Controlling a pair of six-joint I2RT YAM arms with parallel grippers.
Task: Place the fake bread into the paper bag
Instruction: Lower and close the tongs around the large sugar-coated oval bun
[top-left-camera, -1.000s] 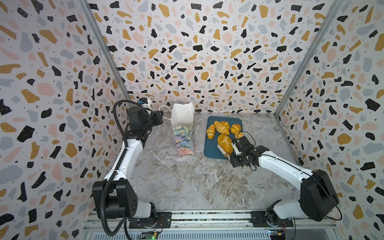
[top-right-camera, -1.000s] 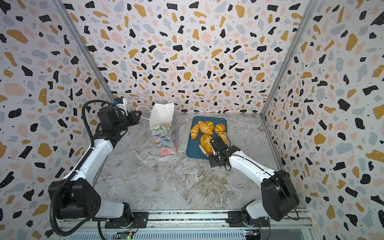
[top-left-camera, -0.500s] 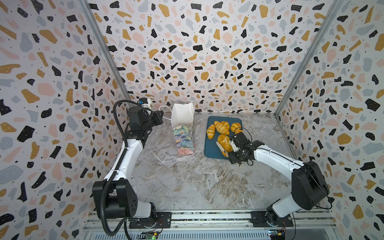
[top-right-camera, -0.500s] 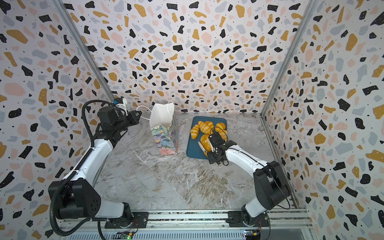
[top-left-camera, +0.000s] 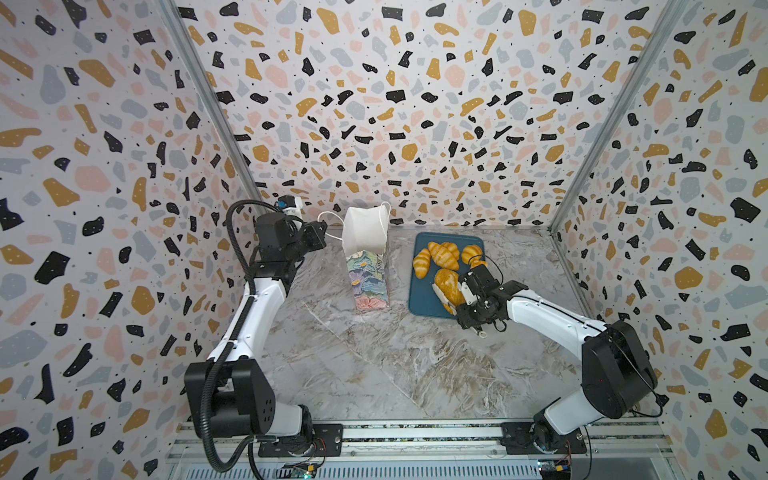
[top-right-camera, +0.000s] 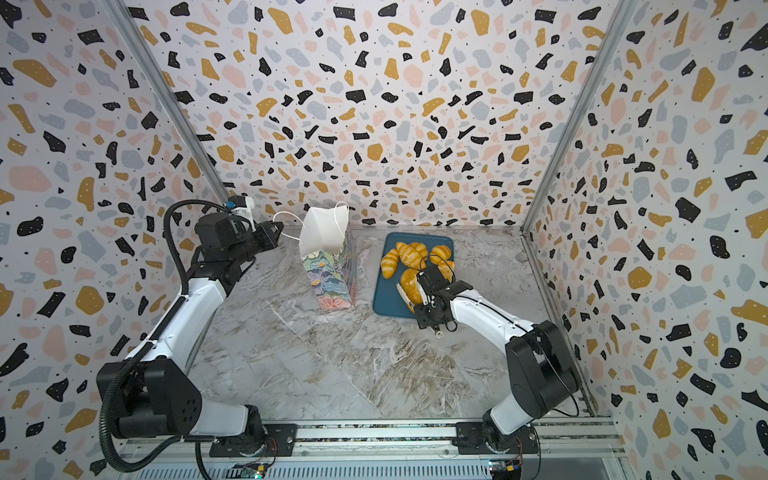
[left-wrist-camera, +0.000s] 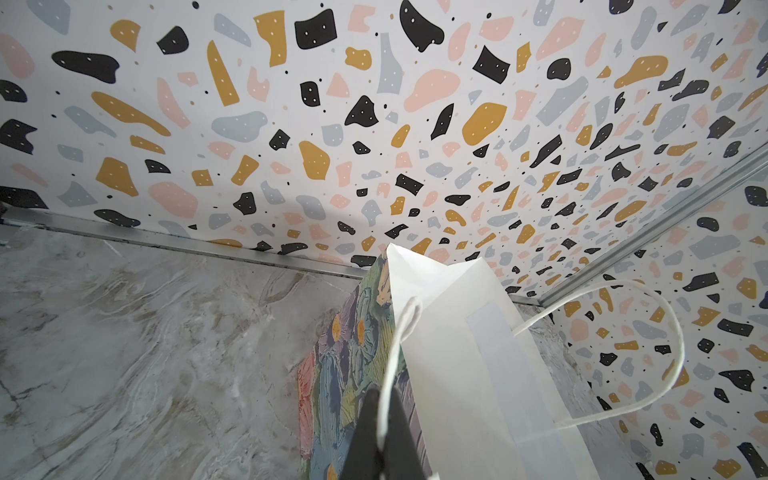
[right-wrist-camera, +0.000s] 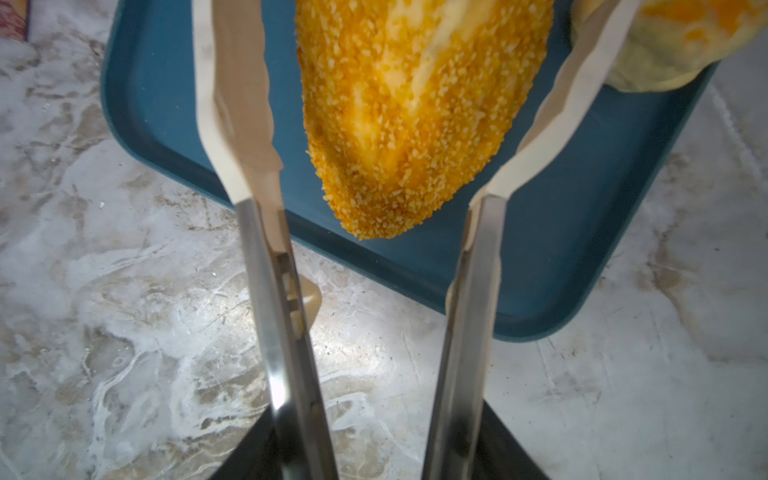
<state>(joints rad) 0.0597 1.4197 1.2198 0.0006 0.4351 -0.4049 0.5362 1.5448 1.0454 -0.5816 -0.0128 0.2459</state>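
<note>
The paper bag (top-left-camera: 365, 266) (top-right-camera: 328, 266) stands upright at the back, floral outside, white mouth open. My left gripper (top-left-camera: 322, 232) (left-wrist-camera: 384, 415) is shut on one white cord handle (left-wrist-camera: 390, 353), holding it out to the left. Several pieces of fake bread lie on the dark-blue tray (top-left-camera: 419, 299) (right-wrist-camera: 166, 104). My right gripper (top-left-camera: 453, 291) (right-wrist-camera: 419, 25) carries long tong-like fingers (right-wrist-camera: 232, 104) with cream tips. They stand apart on either side of the speckled oval loaf (top-left-camera: 444, 278) (right-wrist-camera: 415, 104), with a gap showing on one side.
Several croissants (top-left-camera: 422, 262) (top-left-camera: 444, 254) lie at the tray's back. A pale bun (right-wrist-camera: 673, 45) sits beside the loaf. Patterned walls close in the marble table (top-left-camera: 374, 365) at the back and both sides.
The right arm has shifted a little toward the tray, and its fingers have narrowed around the speckled loaf. The left arm and bag have not moved.
</note>
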